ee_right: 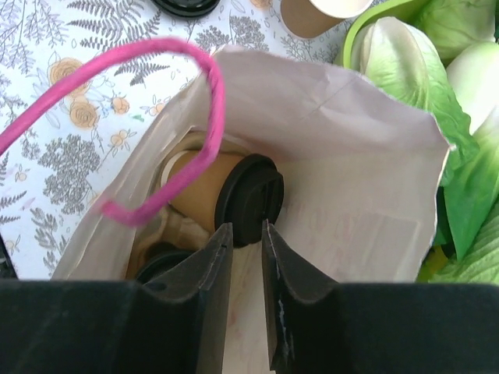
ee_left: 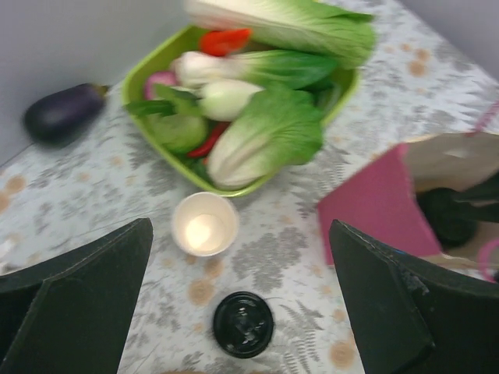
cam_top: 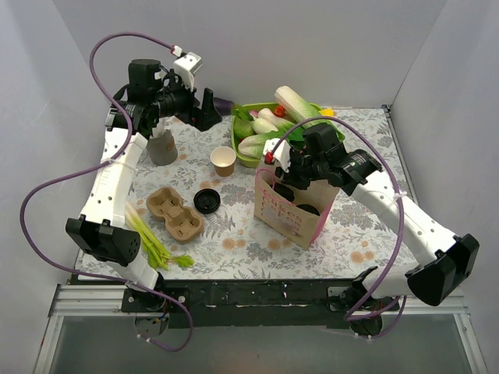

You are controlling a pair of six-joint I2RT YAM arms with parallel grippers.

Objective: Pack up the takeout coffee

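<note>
Lying tilted inside the creased paper bag [ee_right: 366, 148], a tan lidded cup [ee_right: 195, 183] sits just under the right gripper [ee_right: 247, 234]. Its fingers are nearly together, and I cannot tell whether they pinch the glossy round lid. Left of the bag stand an open cup [ee_left: 205, 224] and a loose black lid [ee_left: 243, 324], with the left gripper [ee_left: 241, 226] spread wide above them.

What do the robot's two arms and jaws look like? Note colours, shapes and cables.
Both the left arm and the right arm have white links with black joints and black wrist housings. A looping purple cable trails along each. The jaws are flat, matte black, wedge-shaped plates.
</note>
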